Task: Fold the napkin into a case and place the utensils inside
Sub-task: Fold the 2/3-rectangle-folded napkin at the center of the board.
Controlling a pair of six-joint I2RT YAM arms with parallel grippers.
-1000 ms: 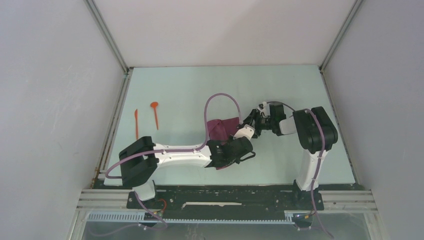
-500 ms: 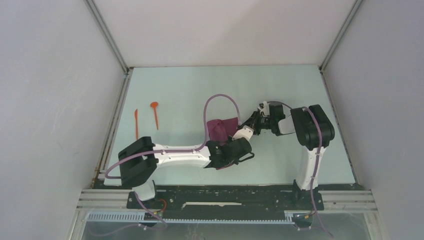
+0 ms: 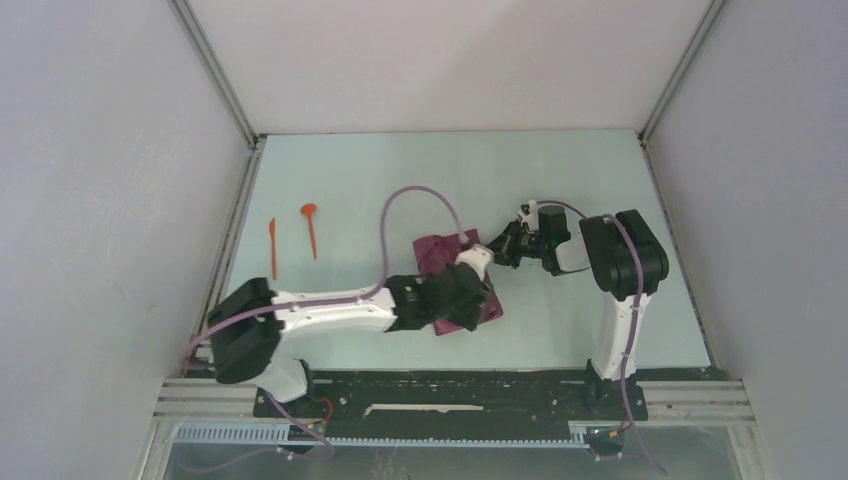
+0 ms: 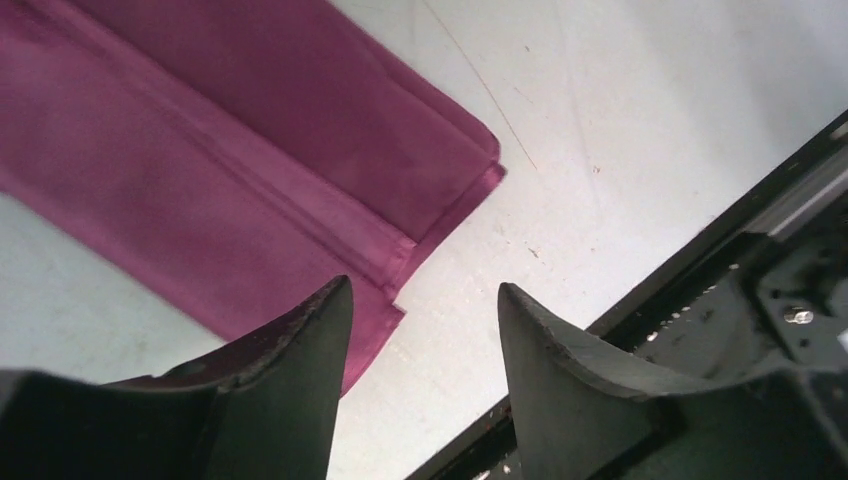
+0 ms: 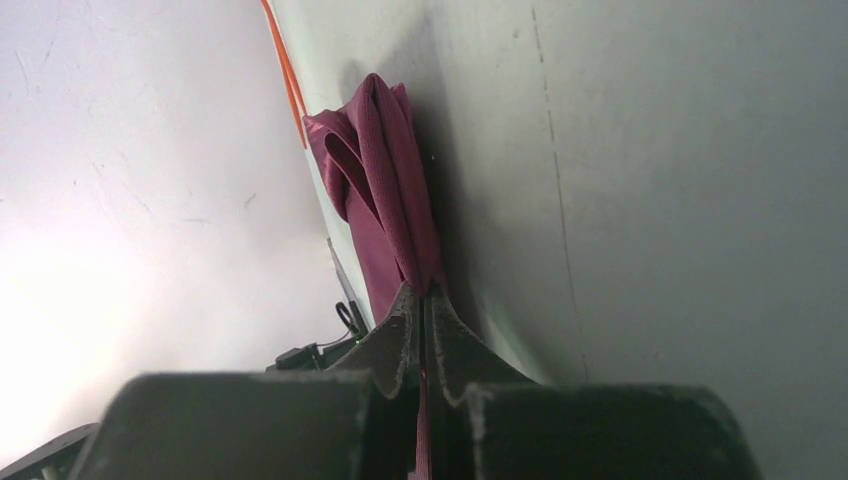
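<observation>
The maroon napkin lies folded in a narrow strip on the pale table, partly under my left arm. My left gripper hovers open above the strip's near right corner. One of its fingers is over the cloth edge, with nothing between the two. My right gripper is shut on the napkin's far right edge, and cloth bunches up ahead of its fingertips. Two orange utensils lie at the far left, a straight one and a round-ended one.
A black rail runs along the near table edge, close to the left gripper. Grey walls enclose the table on the left, right and back. A purple cable arches over the napkin from the left arm.
My left gripper has opened, let go of the cloth and drawn back leftward. My right gripper has closed on the napkin's edge. The napkin now lies stretched out toward the near edge.
</observation>
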